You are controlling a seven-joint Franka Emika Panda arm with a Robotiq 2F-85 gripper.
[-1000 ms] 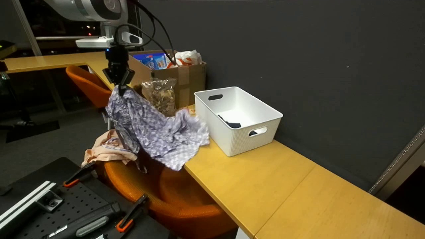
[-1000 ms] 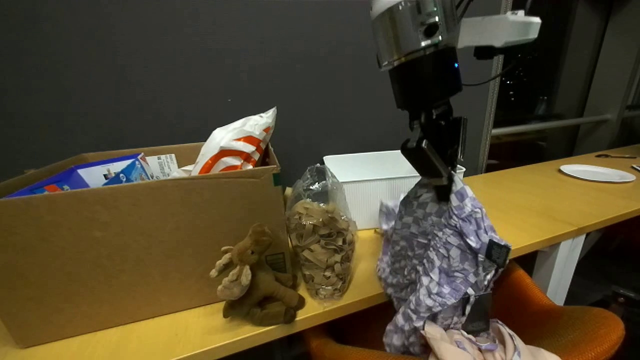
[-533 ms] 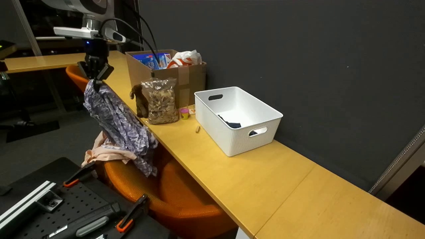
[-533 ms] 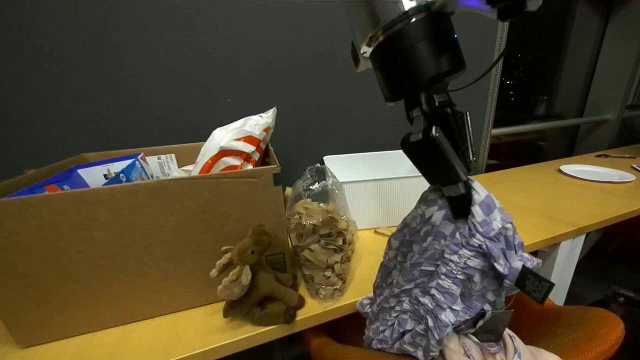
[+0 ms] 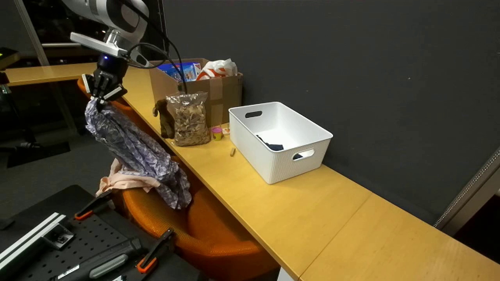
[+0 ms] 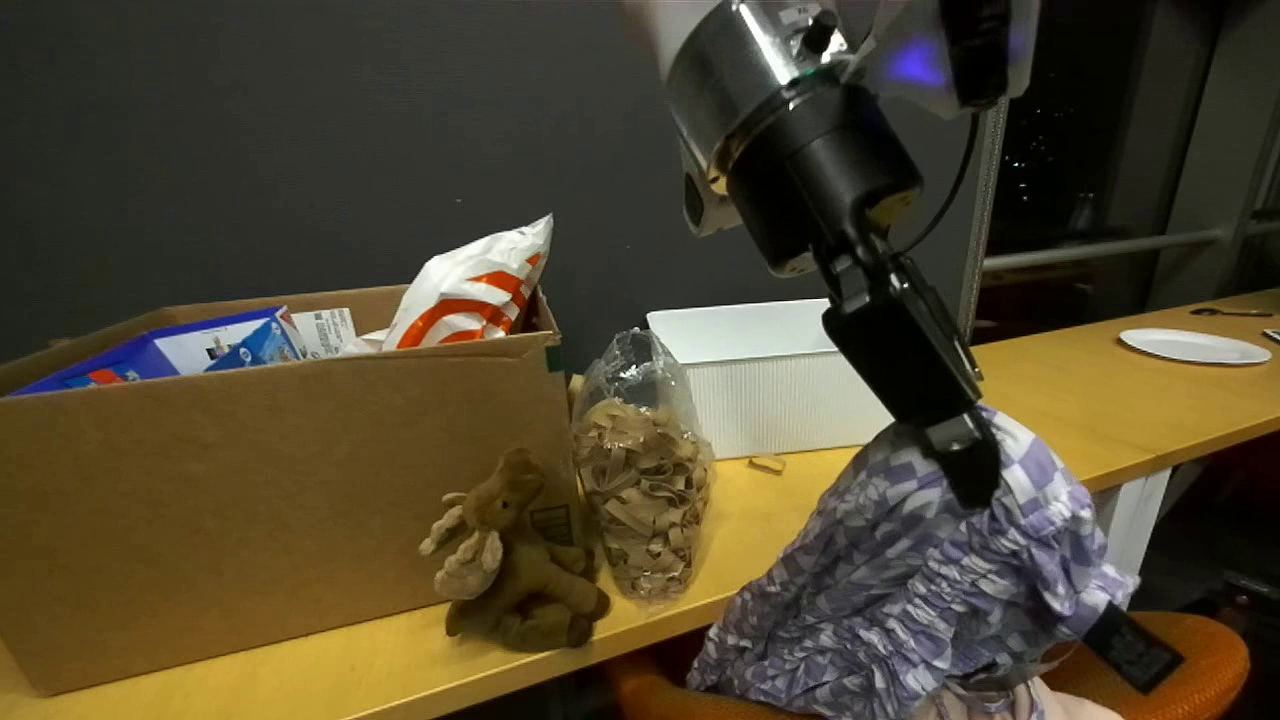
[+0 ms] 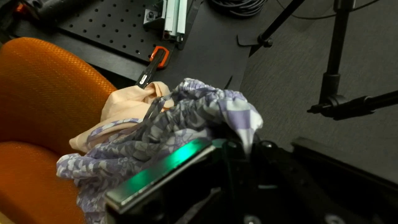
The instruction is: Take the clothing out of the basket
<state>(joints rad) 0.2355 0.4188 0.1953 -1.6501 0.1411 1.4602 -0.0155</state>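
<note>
Past the room-side edge of the worktop (image 5: pixel 332 203) sits an orange chair (image 5: pixel 218 244), while the white basket (image 5: pixel 252 150) stands by the wall-side edge. The purple-checked garment (image 5: pixel 133 146), out of the basket, slants down over that chair, its top nipped between the closed tips of the pincer (image 5: pixel 100 102). I take this as the setting-down step: next calls for lowering it there, letting go, then returning for the basket's small dark piece (image 5: pixel 275 147), likely more clothing.

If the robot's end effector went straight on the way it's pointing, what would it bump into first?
First, the purple checked garment the end effector holds, bunched just beyond its grip; past that, probably the black table or the grey floor beside it, though depth is unclear.
</note>
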